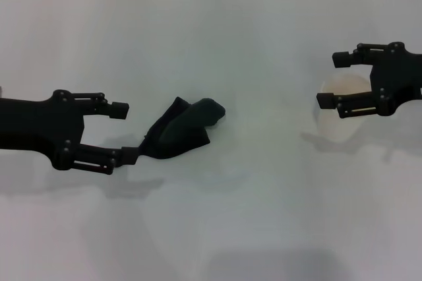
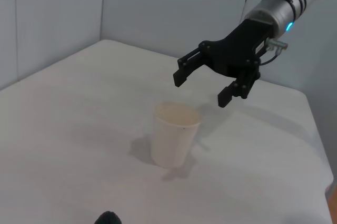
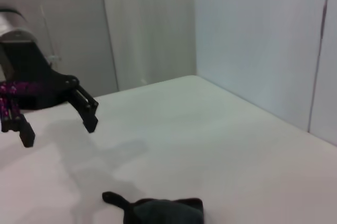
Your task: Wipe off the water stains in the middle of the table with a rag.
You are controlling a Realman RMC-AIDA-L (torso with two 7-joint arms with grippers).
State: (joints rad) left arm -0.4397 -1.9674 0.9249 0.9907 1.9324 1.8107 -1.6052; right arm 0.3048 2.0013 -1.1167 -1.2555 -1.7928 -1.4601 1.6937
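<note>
The dark green-black rag point(image 1: 182, 129) lies crumpled on the white table point(image 1: 264, 215) left of the middle. It also shows in the right wrist view point(image 3: 160, 211) and as a sliver in the left wrist view point(image 2: 108, 217). My left gripper point(image 1: 125, 133) is open and empty just left of the rag, its lower finger near the rag's thin corner. In the right wrist view the left gripper point(image 3: 58, 131) hangs above the table, apart from the rag. My right gripper point(image 1: 330, 80) is open and empty at the far right. No orange water stain shows in any view.
A translucent white cup point(image 1: 341, 119) stands upright under and beside the right gripper; in the left wrist view the cup point(image 2: 174, 134) sits below the right gripper point(image 2: 202, 90). Pale walls close the table's far side.
</note>
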